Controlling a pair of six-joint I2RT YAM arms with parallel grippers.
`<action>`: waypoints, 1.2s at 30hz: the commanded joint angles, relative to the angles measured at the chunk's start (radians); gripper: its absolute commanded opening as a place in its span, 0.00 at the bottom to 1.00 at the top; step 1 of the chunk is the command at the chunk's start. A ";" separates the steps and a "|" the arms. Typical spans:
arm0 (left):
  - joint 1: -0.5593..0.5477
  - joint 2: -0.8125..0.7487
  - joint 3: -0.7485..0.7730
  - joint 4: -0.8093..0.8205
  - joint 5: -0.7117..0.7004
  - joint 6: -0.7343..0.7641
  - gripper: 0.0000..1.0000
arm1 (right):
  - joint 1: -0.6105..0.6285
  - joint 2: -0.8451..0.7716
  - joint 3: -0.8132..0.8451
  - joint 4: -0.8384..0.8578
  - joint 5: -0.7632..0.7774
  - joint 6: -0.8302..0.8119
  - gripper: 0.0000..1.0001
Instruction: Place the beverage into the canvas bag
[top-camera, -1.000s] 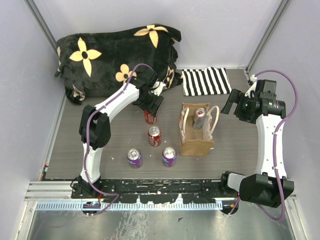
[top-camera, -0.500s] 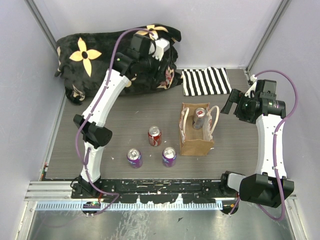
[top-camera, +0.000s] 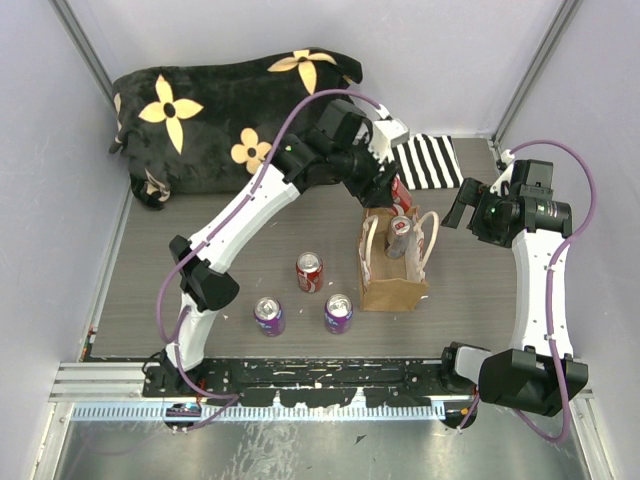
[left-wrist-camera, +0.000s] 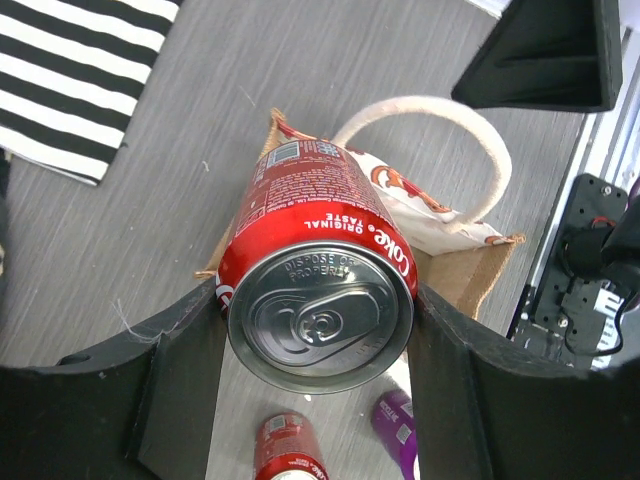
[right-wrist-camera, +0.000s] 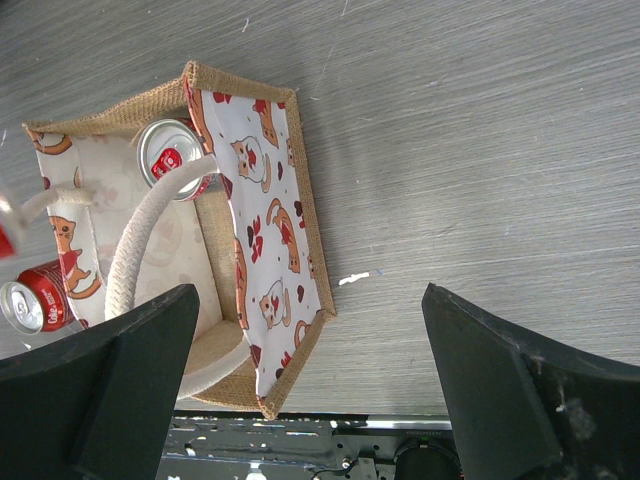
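Note:
My left gripper (top-camera: 388, 186) is shut on a red Coke can (left-wrist-camera: 320, 290) and holds it in the air over the far end of the canvas bag (top-camera: 396, 286). In the left wrist view the can's top faces the camera, with the bag's cream handle (left-wrist-camera: 487, 150) and tan edge (left-wrist-camera: 478, 272) beneath it. The bag stands upright and open, with another red-and-silver can (top-camera: 399, 236) inside; that can also shows in the right wrist view (right-wrist-camera: 168, 152). My right gripper (top-camera: 463, 205) is open and empty, right of the bag (right-wrist-camera: 262, 235).
A red can (top-camera: 309, 271) and two purple cans (top-camera: 268, 315) (top-camera: 338, 312) stand on the table left of the bag. A black-and-white striped cloth (top-camera: 432, 160) lies behind the bag. A black flowered blanket (top-camera: 220, 110) fills the back left.
My left gripper lifted a red can from the table near the blanket, rose, then swung right to above the bag. The right arm has not moved.

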 joint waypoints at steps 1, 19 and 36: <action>-0.033 0.009 0.032 0.034 0.003 0.095 0.00 | -0.006 -0.039 0.014 0.016 -0.006 -0.003 1.00; -0.080 0.035 -0.093 -0.072 -0.107 0.270 0.00 | -0.011 -0.036 -0.010 0.027 -0.011 -0.007 1.00; -0.097 0.147 -0.093 -0.074 -0.189 0.296 0.00 | -0.015 -0.039 -0.020 0.028 -0.009 -0.013 1.00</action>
